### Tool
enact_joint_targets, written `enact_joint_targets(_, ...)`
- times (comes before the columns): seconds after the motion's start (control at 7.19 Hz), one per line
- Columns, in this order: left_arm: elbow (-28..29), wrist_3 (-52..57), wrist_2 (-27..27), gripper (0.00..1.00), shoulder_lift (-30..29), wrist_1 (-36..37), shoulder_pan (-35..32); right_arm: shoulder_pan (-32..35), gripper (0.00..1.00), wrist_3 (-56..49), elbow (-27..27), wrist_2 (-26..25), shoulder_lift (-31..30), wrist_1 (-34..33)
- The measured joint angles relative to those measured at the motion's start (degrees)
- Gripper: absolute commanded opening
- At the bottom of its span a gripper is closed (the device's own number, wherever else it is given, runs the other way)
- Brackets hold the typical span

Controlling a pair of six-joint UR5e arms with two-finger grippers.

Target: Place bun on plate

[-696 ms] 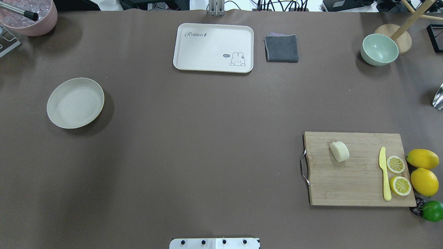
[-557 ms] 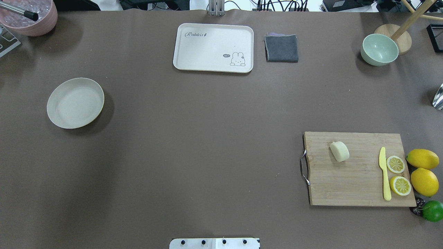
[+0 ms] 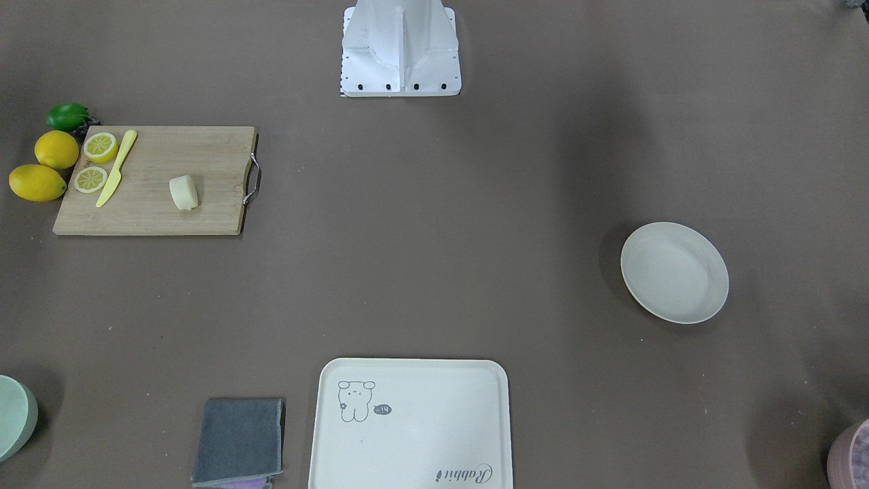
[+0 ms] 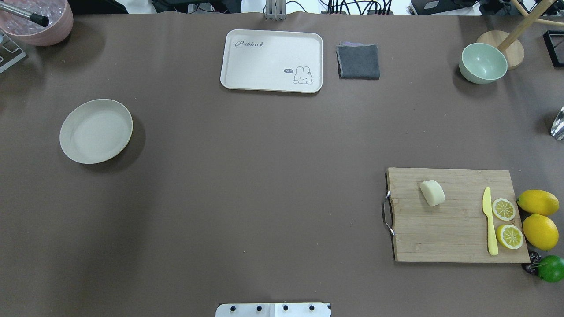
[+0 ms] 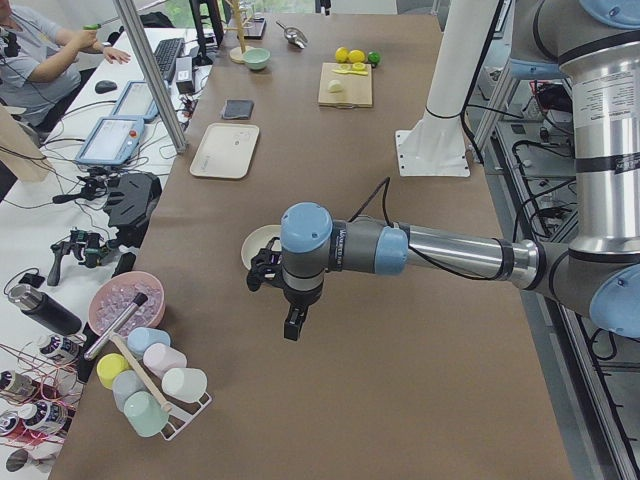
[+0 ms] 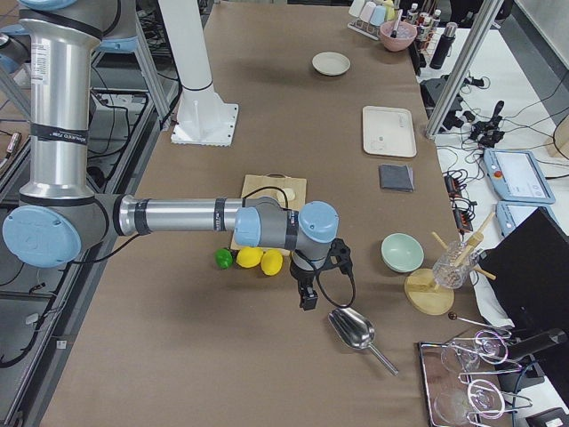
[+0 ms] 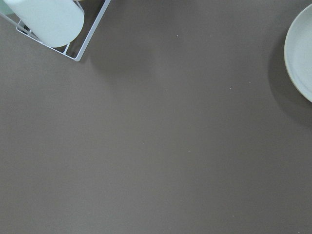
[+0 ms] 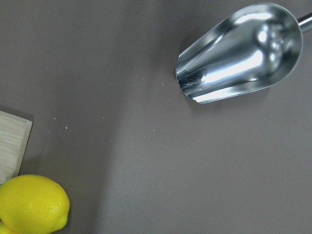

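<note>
**Nothing lifted yet, and a long carry ahead**

The bun [image 4: 432, 193] lies in the upper left part of the cutting board [image 4: 458, 237], at the lower right of the overhead view. There is bare wood all round it, which I'd say leaves room for fingers to drop in from above. The yellow knife [image 4: 489, 220] and two lemon halves [image 4: 503, 209] sit well apart from it, by the board's right edge. The plate [image 4: 96, 131] is away at the left of that view with nothing in it, so the trip looks long. The right gripper [image 6: 308, 296] hangs over bare table [image 4: 264, 176] near the whole lemons [image 6: 251, 258] and a metal scoop [image 8: 239, 53]. The left gripper [image 5: 292, 325] hovers near the plate. Only the side views show the fingers, so I cannot tell how far either pair is open.
</note>
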Motion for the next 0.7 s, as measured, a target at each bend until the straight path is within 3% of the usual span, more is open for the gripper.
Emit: enact_joint_targets(0.7,-0.09,-3.98,-1.77,0.96,1.85,-7.02,0.14,0.0,1.0,0.0,0.1,1.24,0.04,0.0)
